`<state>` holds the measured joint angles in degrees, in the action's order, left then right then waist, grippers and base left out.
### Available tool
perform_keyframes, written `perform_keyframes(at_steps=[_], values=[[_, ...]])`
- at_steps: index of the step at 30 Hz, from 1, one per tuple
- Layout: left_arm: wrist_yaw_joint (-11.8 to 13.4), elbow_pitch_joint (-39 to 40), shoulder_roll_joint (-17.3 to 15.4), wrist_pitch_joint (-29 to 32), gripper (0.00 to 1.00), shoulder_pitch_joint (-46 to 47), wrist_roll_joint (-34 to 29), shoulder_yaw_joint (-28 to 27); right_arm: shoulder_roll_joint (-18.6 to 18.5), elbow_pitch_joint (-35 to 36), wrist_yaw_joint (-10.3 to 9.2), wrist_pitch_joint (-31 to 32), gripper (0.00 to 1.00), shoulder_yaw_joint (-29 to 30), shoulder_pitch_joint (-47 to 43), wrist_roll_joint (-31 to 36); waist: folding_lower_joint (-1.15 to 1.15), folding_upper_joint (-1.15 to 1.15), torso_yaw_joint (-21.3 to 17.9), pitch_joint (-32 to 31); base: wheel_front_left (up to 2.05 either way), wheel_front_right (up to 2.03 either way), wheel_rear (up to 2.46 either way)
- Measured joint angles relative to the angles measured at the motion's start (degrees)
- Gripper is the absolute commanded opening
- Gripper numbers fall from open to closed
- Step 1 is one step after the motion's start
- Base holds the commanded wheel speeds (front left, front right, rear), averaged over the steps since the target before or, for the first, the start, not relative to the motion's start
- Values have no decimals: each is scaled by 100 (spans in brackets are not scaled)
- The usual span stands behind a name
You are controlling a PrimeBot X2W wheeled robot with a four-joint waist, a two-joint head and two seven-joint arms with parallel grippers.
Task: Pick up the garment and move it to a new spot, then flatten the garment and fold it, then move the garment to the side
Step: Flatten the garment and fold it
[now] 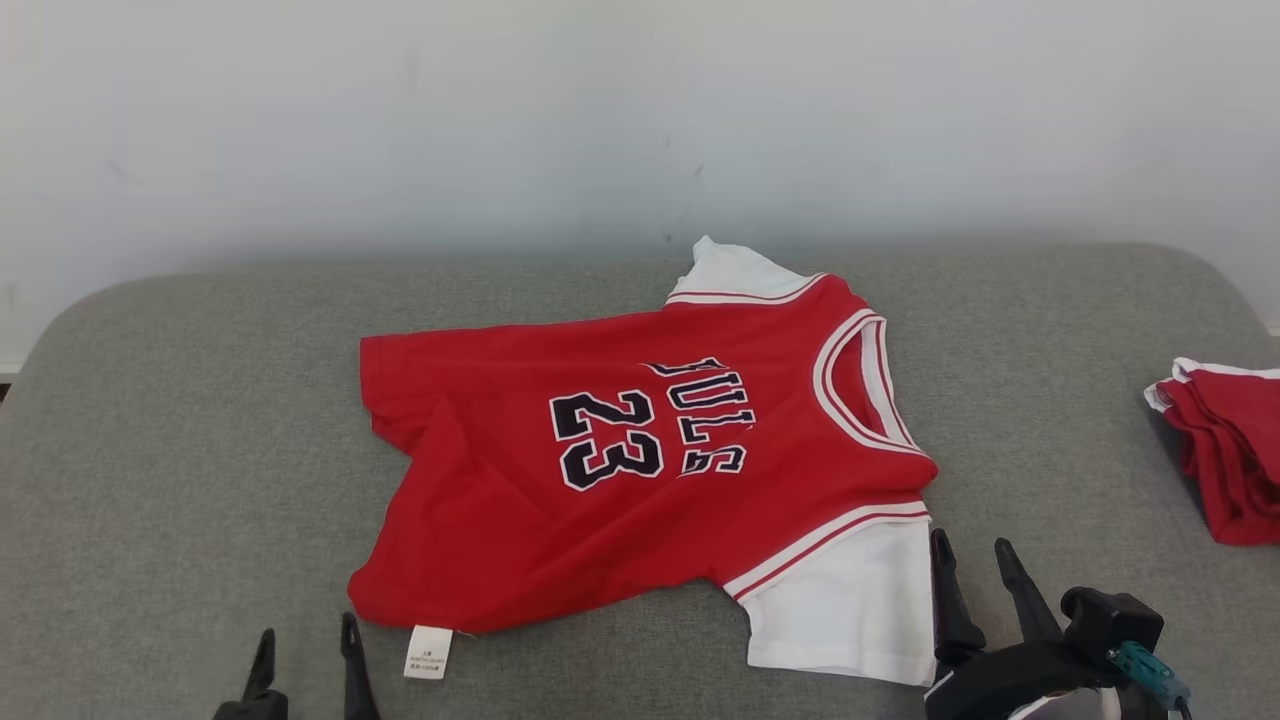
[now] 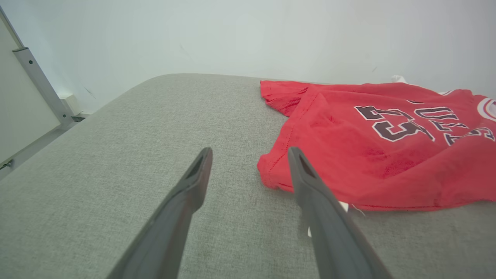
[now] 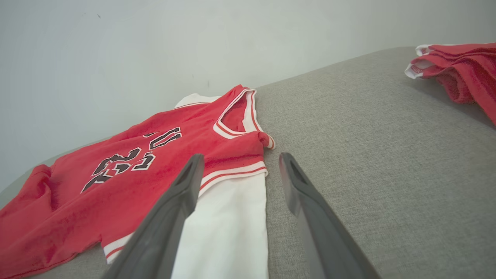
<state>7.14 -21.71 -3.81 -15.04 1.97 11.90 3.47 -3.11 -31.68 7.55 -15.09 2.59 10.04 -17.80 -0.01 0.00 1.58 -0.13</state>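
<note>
The garment, a red jersey with white sleeves and black "BULLS 23" lettering, lies spread sideways on the grey cushioned surface, collar toward the right and hem toward the left. Its small white label sticks out at the near hem. My left gripper stands open just off the hem's near corner, holding nothing; in the left wrist view the left gripper frames bare cushion beside the garment. My right gripper is open at the near white sleeve's edge; in the right wrist view the right gripper straddles that edge of the garment.
Another red, white-edged garment lies bunched at the surface's right edge, also seen as the red pile from the right wrist. A pale wall rises behind the surface. A metal frame post stands off the left end.
</note>
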Motion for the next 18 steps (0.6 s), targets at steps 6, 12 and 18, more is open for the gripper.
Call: perform_keyframes(at_steps=[6, 12, 18], values=[[-113, 174, -138, 0, 100, -49, -276, -325, -2, 468, 0, -1, 100, 73, -119, 608, 0, 0, -158, -24, 0, 0, 0], [-319, 234, -180, 0, 100, -157, -478, -471, -7, 886, 0, -1, 100, 23, -447, 1281, 1, 0, -359, -45, 0, 0, 0], [-441, 350, -145, 0, 100, -355, -582, -643, 0, 1043, 0, 0, 100, -99, -697, 1492, 1, 0, -546, -74, 0, 0, 0]])
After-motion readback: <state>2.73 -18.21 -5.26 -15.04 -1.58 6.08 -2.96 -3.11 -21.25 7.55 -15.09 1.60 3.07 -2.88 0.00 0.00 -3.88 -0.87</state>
